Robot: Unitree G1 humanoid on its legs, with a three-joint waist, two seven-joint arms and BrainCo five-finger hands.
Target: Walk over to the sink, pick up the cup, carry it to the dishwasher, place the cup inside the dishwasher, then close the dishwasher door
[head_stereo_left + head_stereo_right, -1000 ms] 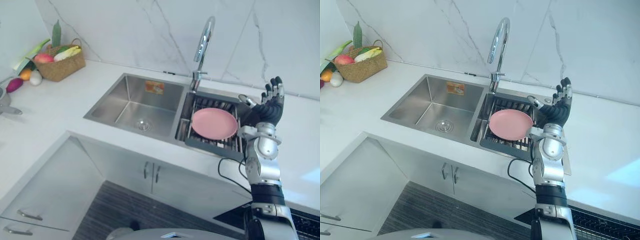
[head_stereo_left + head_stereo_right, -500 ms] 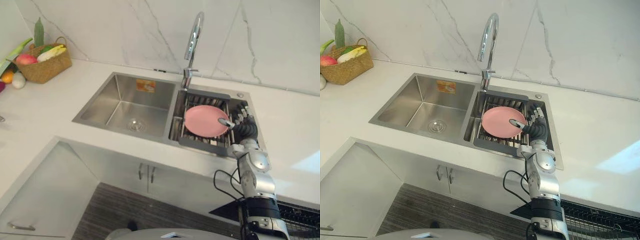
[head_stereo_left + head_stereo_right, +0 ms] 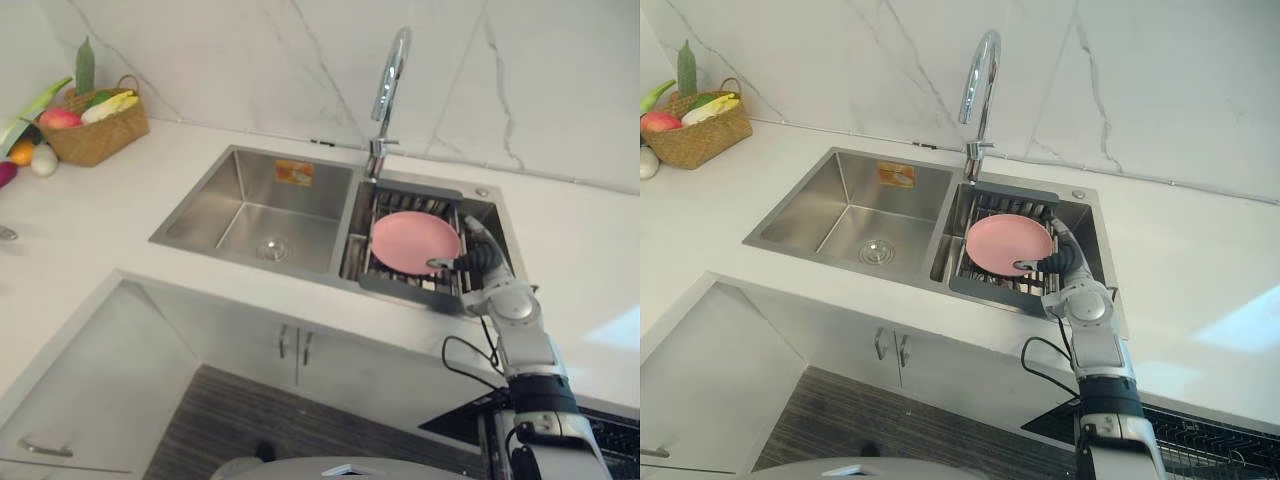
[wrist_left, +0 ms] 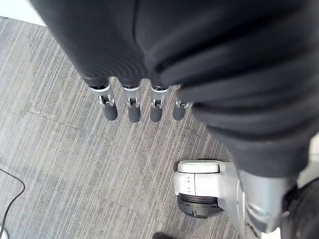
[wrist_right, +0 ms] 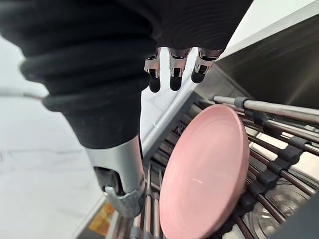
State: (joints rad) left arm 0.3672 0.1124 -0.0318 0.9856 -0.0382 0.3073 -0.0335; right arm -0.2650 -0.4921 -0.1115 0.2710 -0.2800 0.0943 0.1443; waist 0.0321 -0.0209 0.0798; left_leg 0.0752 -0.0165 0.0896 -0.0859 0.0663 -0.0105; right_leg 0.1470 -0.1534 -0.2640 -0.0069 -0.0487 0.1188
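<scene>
A pink plate [image 3: 413,241] lies on a dark drying rack [image 3: 398,288] set in the right basin of the steel sink [image 3: 255,205]. My right hand [image 3: 483,262] reaches down to the rack just right of the plate, its thumb at the plate's near right rim. In the right wrist view its fingers [image 5: 172,74] stretch out straight above the plate [image 5: 204,174], holding nothing. My left hand [image 4: 130,105] hangs over the grey striped floor with relaxed fingers, empty.
A tall chrome faucet [image 3: 388,90] rises behind the sink's divider. A wicker basket [image 3: 95,125] of vegetables stands at the counter's far left. White cabinet doors [image 3: 300,345] are below the sink. A dark wire dishwasher rack [image 3: 1200,440] juts out at lower right.
My right hand has come down from a raised pose above the counter to the rack beside the pink plate. The camera has shifted slightly; the plate has not moved.
</scene>
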